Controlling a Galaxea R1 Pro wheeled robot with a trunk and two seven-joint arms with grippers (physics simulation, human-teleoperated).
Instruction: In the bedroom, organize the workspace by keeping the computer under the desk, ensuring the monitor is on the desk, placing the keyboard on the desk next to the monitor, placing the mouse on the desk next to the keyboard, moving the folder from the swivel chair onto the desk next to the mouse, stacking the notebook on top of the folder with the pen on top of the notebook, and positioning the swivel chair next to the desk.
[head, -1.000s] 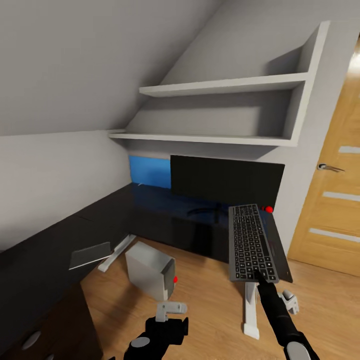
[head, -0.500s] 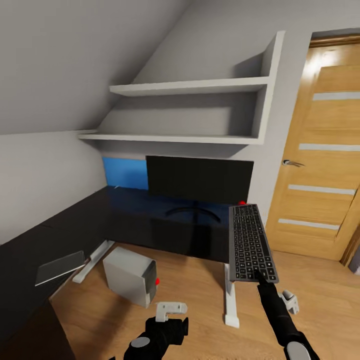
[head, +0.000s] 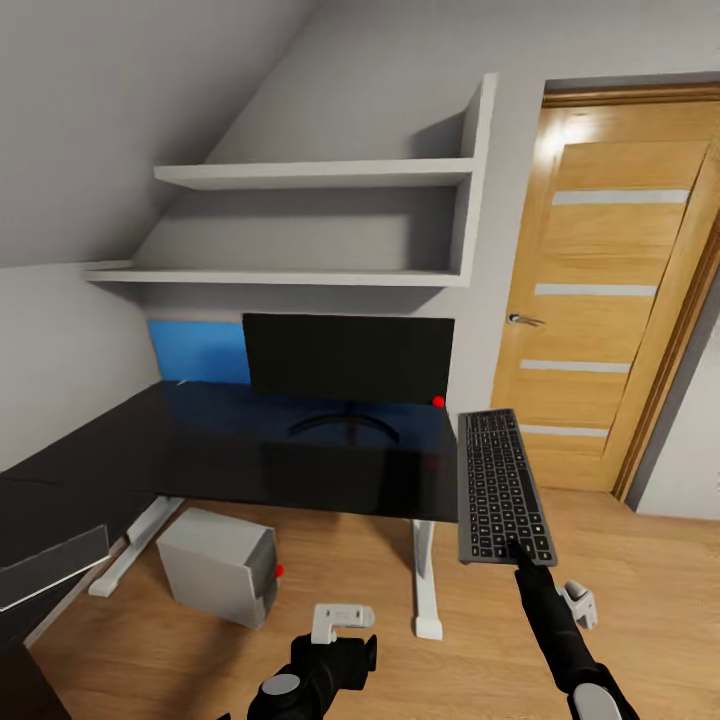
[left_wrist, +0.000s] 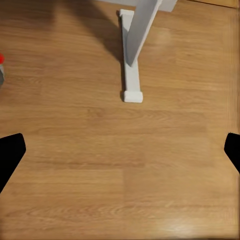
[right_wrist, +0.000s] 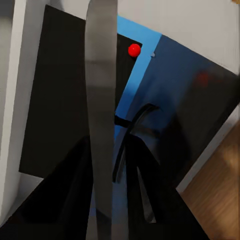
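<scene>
- Reaching up from the lower edge of the head view, the right gripper (head: 518, 548) is seen clenched on the near short edge of the keyboard (head: 503, 485); the keyboard is held flat in the air, keys up, its far end just beside the right end of the desk (head: 300, 460) and not resting on it; in the right wrist view the keyboard (right_wrist: 102, 115) is seen edge-on as a grey strip between the dark fingers (right_wrist: 150, 195)
- The left gripper (head: 342, 620) is held low over the wood floor (head: 380, 660); in the left wrist view its two black fingertips (left_wrist: 10, 155) are spread wide apart with nothing between them, so the jaws are released; a white desk foot (left_wrist: 132, 75) lies on the floor (left_wrist: 120, 165) beyond them
- A grey computer (head: 220, 565) with a red dot on its side is seen standing on the floor under the left part of the desk, near a white desk leg (head: 135, 550); a second white leg (head: 427, 580) stands under the right end
- A flat grey object (head: 50, 570) is seen at the left edge, over a dark surface; what it is cannot be told
- The black monitor (head: 348, 358) is seen upright on the desk near the back wall, on a curved stand; a blue panel (head: 200, 352) shows behind its left side
- Two white wall shelves (head: 310, 225) are mounted above; a wooden door (head: 600, 300) stands to the right
</scene>
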